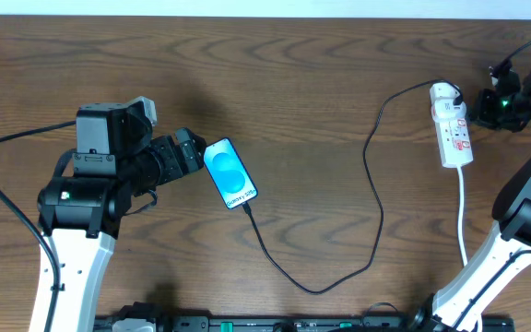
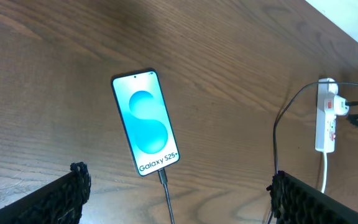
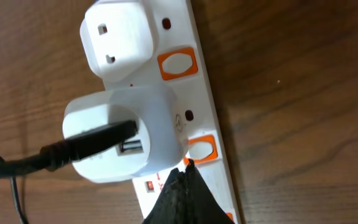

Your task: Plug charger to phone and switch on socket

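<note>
right, the phone (image 1: 230,172) lies flat on the wooden surface (image 1: 321,55), screen lit blue. the charger (image 3: 61,151) is already seated in its bottom edge, black cable looping away to the white adapter (image 3: 126,134) on the socket (image 1: 454,129). left hand (image 1: 192,155) hovers high above the phone's top end, fingers (image 2: 73,186) spread wide. over at the strip, the right hand (image 3: 182,186) is pressed together, its tip hovering just off the socket's right side, close against the adapter.
</note>
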Controlling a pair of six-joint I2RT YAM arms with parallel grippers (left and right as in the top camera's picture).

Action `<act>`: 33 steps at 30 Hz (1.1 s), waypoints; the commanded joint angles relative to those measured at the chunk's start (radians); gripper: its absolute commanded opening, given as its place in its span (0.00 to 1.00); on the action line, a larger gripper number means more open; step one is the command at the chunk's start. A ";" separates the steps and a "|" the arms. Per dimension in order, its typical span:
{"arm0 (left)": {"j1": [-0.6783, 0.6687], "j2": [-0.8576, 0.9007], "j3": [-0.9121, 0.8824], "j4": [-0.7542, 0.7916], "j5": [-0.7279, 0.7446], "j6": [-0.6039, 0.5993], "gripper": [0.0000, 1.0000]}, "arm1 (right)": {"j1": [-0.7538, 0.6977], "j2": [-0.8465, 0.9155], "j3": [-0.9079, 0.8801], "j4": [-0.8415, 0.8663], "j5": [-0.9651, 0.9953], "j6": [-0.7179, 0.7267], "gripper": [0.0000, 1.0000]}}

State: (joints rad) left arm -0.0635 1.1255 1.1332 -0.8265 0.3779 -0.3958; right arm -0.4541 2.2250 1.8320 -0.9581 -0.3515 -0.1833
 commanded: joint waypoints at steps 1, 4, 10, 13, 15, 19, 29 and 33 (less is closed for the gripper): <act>0.001 -0.007 0.018 0.001 -0.009 0.002 0.94 | -0.005 0.003 -0.014 0.014 -0.003 0.011 0.01; 0.001 -0.007 0.018 0.002 -0.009 0.002 0.94 | -0.004 0.003 -0.023 0.030 0.021 -0.025 0.01; 0.001 -0.007 0.018 0.002 -0.009 0.002 0.94 | -0.003 0.003 -0.045 0.061 0.025 -0.087 0.01; 0.001 -0.007 0.018 0.002 -0.009 0.002 0.94 | -0.002 0.003 -0.047 0.063 0.025 -0.137 0.01; 0.001 -0.007 0.018 0.002 -0.009 0.002 0.94 | -0.002 0.003 -0.047 0.069 0.025 -0.147 0.01; 0.001 -0.007 0.018 0.002 -0.009 0.002 0.94 | -0.002 0.003 -0.048 0.082 0.025 -0.147 0.01; 0.001 -0.007 0.018 0.001 -0.009 0.002 0.94 | 0.009 0.003 -0.099 0.134 0.024 -0.146 0.01; 0.001 -0.007 0.018 0.002 -0.009 0.002 0.94 | 0.010 0.003 -0.138 0.177 -0.011 -0.134 0.01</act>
State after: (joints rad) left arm -0.0635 1.1255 1.1332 -0.8265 0.3779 -0.3958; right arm -0.4515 2.2250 1.7184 -0.7952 -0.3290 -0.3111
